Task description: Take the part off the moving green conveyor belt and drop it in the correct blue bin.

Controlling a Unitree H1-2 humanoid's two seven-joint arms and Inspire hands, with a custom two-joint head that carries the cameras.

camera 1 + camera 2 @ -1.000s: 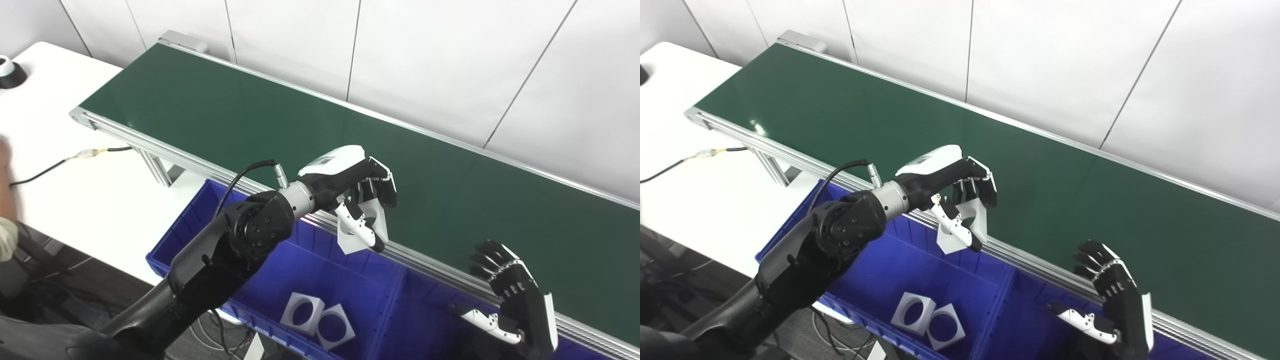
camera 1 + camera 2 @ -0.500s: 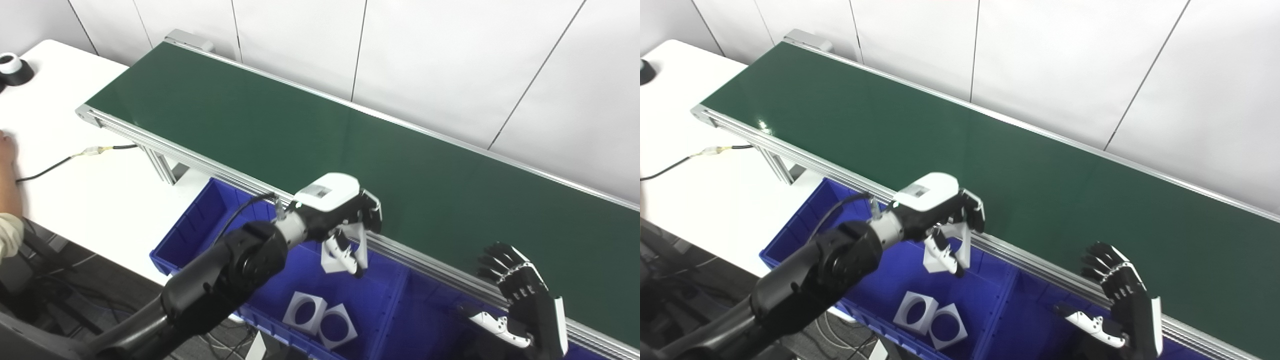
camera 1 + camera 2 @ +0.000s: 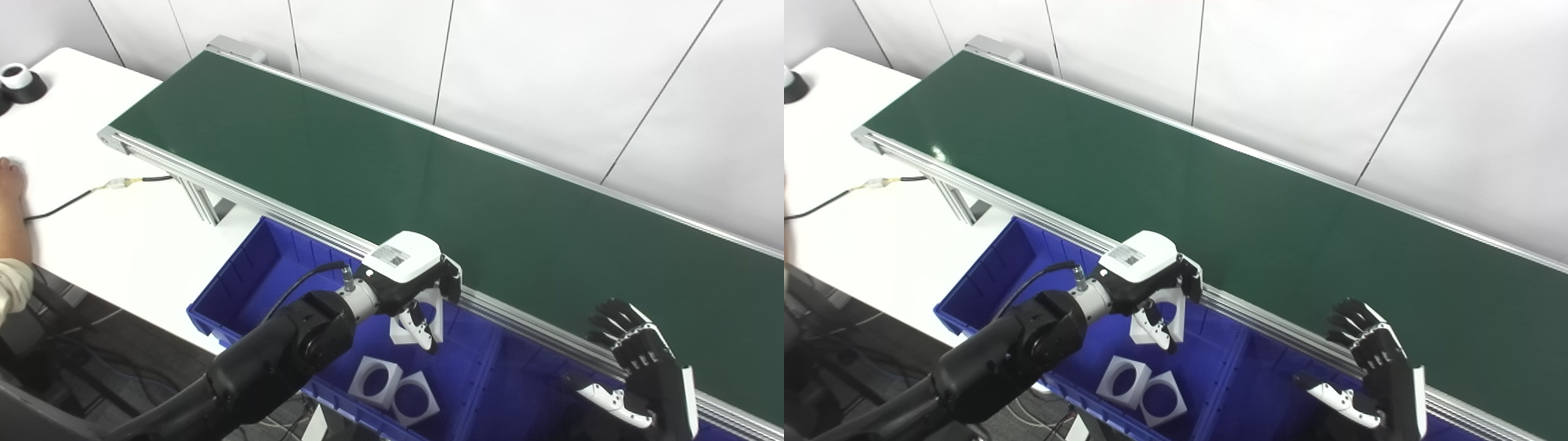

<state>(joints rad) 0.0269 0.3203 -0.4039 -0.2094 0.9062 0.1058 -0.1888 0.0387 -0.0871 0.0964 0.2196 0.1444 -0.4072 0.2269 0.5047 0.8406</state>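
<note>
right hand (image 3: 643, 380): nearest to you, at the lower right edge; its fingers are spread and upright and it holds nothing. it hangs over the right compartment, just short of the belt's near rail.
blue bin (image 3: 245, 288): a long blue tray below the near rail, split by a divider into a left and a right compartment.
parts already in the bin (image 3: 395, 392): two white square blocks, each with a round hole through it, lie touching side by side on the floor of the left compartment.
left hand (image 3: 416, 282): you see its white back facing up and its dark fingers curled down, closed around the part, above the left compartment close to the divider.
part (image 3: 1157, 321): white and blocky with flat faces, like the two below it; a rounded opening shows between the fingers. it hangs inside the hand's grip, clear of the bin floor and beyond the two loose blocks, and is partly hidden by the thumb.
conveyor belt (image 3: 380, 165): a dark green band in a silver frame, running from upper left to lower right behind the bin.
table (image 3: 92, 226): white, to the left under the belt's end, with a black cable (image 3: 67, 202) lying across it.
far left: a black and white object (image 3: 18, 82) stands at the table's corner; what it is you cannot tell.
</note>
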